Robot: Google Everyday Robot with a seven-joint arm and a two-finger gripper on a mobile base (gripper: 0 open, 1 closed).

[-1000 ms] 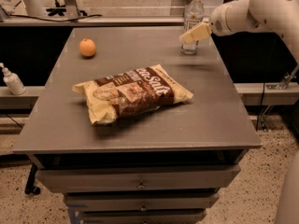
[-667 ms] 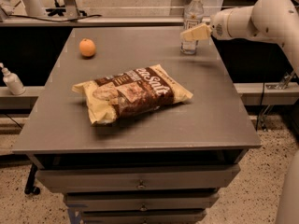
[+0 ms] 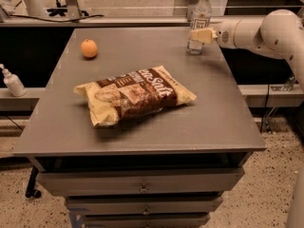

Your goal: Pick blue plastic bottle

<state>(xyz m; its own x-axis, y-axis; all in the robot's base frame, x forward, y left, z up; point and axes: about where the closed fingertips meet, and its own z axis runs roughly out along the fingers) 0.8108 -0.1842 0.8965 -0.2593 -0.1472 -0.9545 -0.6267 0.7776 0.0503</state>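
Note:
The blue plastic bottle, clear with a white cap and a white label, stands upright at the far right edge of the grey table. My gripper reaches in from the right on a white arm. It sits at the lower half of the bottle, its cream tip in front of the bottle's body. The bottle's base rests on the table top.
A yellow and brown chip bag lies in the middle of the table. An orange sits at the far left. A small white pump bottle stands on a ledge left of the table. Drawers are below the front edge.
The arm has swung lower and more level behind the gripper. The gripper has stayed at the bottle, and the bottle has shifted slightly right.

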